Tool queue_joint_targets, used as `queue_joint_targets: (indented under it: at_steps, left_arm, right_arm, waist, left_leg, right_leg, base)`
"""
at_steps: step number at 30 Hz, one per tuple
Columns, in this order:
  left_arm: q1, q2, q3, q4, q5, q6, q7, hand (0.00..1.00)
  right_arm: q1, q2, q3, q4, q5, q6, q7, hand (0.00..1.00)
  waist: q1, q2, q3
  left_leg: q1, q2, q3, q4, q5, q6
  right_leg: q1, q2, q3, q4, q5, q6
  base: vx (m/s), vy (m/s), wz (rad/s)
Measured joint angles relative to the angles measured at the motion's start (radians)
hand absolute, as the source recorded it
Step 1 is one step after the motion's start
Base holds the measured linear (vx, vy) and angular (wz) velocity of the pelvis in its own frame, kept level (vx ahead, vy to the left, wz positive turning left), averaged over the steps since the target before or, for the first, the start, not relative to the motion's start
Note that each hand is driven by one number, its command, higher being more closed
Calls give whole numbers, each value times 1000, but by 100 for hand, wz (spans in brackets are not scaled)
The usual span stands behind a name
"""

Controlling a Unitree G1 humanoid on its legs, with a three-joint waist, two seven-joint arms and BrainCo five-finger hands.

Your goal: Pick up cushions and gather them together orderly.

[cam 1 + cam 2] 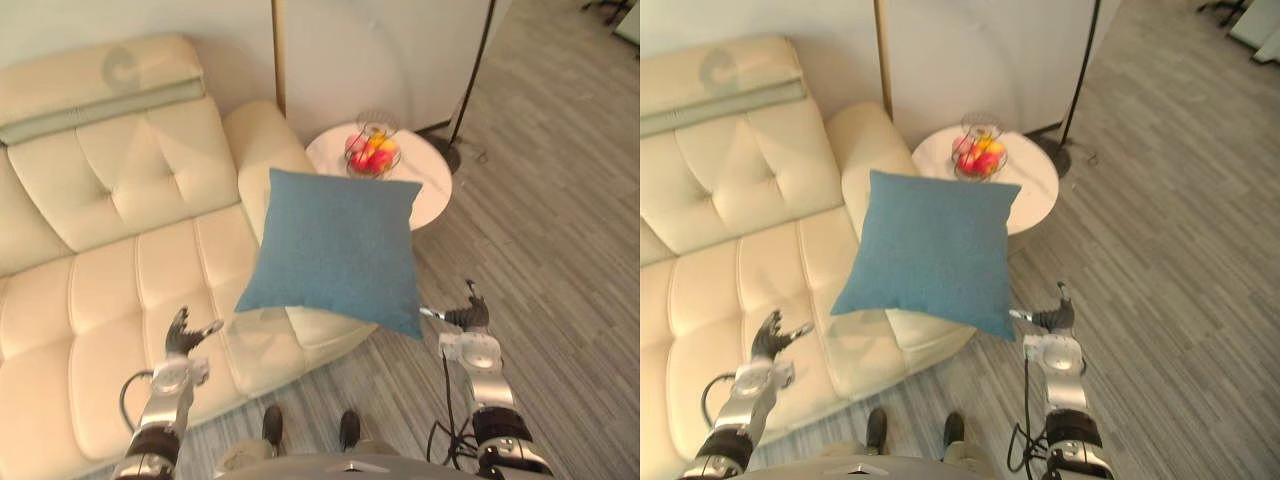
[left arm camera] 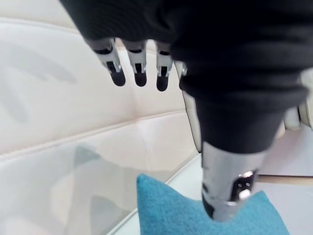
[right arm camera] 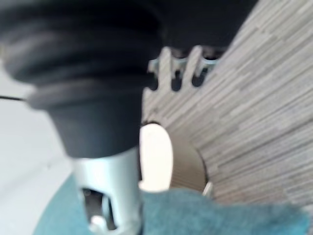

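The blue cushion (image 1: 335, 250) tilts over the sofa's (image 1: 120, 270) armrest. The left hand (image 1: 181, 336) and right hand (image 1: 470, 318) flank it, fingers loose, holding nothing.

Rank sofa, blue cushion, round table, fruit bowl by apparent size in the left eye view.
1. sofa
2. blue cushion, probably nearer the camera, so it looks bigger
3. round table, partly hidden behind it
4. fruit bowl

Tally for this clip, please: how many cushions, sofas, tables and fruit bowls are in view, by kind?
Blue cushion: 1
Cream sofa: 1
Round white side table: 1
Wire fruit bowl: 1
Total: 4
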Motion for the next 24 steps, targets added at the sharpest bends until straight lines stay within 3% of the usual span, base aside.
queue_joint_targets:
  at_steps: [3, 8, 9, 10, 11, 17, 24]
  left_arm:
    - [-128, -2, -60, -5, -14, -1, 19, 0]
    - [-287, -7, -156, -31, -23, -2, 33, 0]
    - [-325, -7, -175, -31, -23, -2, 38, 0]
    - [-349, -10, -189, -31, -23, -2, 45, 0]
    - [-380, -15, -208, -30, -25, -2, 51, 100]
    - [-506, -16, -239, 7, -57, -1, 87, 100]
    - [-522, 16, -253, -61, -67, -1, 94, 100]
  right_arm:
    - [-110, -4, 46, 0, 29, 0, -4, 0]
    - [-194, -2, 99, -70, 63, 2, -33, 0]
    - [-223, -2, 118, -73, 72, 2, -37, 100]
    - [-239, 0, 126, -73, 78, 2, -46, 100]
    - [-261, 11, 141, -73, 79, 3, -64, 100]
    - [-318, 26, 190, -164, 135, 6, -119, 100]
    - [-310, 21, 200, -268, 207, 2, -139, 100]
  waist:
    - [2, 9, 64]
    - [9, 14, 135]
    - [8, 14, 152]
    - [8, 14, 157]
    - [9, 14, 161]
    - [4, 28, 182]
    - [4, 28, 182]
  left_leg:
    - [-83, 0, 0, 21, 16, -3]
    - [-222, -1, 6, 103, 16, -4]
    - [-245, -3, 7, 119, 15, -6]
    - [-264, -4, 8, 133, 14, -8]
    - [-289, -3, 13, 150, 11, -11]
    - [-381, 49, 144, 214, -19, -10]
    - [-382, 60, 169, 213, 2, -15]
  right_leg:
    - [-75, -1, -1, 8, 21, -8]
    - [-225, -15, 4, 118, 6, -13]
    - [-258, -19, 6, 158, -9, -14]
    - [-282, -23, 7, 184, -15, -16]
    - [-312, -26, 8, 209, -21, -17]
    - [-405, -25, 13, 275, -27, -23]
    - [-419, -18, 24, 278, -27, -25]
  base:
    - [-71, 17, 3]
    - [-85, 8, 4]
    - [-125, -6, 5]
    - [-134, -9, 2]
    - [-121, -14, 0]
    - [-143, -36, -4]
    - [20, -17, -5]
